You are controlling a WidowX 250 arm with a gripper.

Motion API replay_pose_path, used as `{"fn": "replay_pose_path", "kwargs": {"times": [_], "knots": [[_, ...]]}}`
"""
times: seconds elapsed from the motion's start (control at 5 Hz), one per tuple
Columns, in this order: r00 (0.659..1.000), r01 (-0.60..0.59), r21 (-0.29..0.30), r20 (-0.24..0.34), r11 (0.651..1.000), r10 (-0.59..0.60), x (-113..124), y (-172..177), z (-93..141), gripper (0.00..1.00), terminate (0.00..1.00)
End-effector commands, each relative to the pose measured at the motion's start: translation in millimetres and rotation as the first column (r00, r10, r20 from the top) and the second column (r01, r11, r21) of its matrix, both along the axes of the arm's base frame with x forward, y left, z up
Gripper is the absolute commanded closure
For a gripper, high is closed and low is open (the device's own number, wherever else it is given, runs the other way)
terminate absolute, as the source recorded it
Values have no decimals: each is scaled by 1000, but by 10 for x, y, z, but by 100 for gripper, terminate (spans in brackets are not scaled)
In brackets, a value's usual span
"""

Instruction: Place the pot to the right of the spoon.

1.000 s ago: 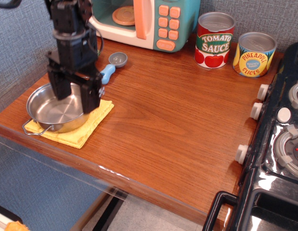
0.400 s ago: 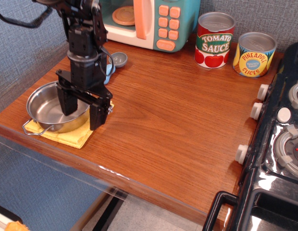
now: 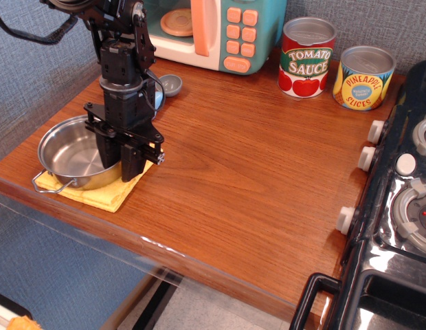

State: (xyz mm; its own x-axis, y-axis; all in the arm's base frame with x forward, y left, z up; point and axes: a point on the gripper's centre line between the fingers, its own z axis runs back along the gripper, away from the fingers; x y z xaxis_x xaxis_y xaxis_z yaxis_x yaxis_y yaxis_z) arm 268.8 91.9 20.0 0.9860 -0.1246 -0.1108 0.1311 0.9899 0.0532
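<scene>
The shiny steel pot sits on a yellow cloth at the table's front left corner, one wire handle pointing to the front left. My black gripper points straight down over the pot's right rim, one finger inside the pot and one outside, closed in on the rim. The spoon lies behind the arm near the toy microwave. Its grey bowl shows, while its light-blue handle is mostly hidden by the arm.
A teal and white toy microwave stands at the back. A tomato sauce can and a pineapple slices can stand at the back right. A black toy stove borders the right side. The table's front edge runs close to the cloth.
The gripper has come down at the pot's right rim and its fingers have drawn together from wide open onto the rim. The pot has not moved.
</scene>
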Motion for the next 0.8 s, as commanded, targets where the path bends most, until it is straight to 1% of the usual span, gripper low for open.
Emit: {"fn": "replay_pose_path", "kwargs": {"times": [0.0,0.2,0.4,0.6], "knots": [[999,1,9,40,1000,-1,14,72,151,100,0],[996,14,48,89,999,-19,17,9,351,100,0],[978,99,77,175,992,-111,157,-388,729,100,0],[957,207,81,191,975,-219,459,-906,745,100,0]]}}
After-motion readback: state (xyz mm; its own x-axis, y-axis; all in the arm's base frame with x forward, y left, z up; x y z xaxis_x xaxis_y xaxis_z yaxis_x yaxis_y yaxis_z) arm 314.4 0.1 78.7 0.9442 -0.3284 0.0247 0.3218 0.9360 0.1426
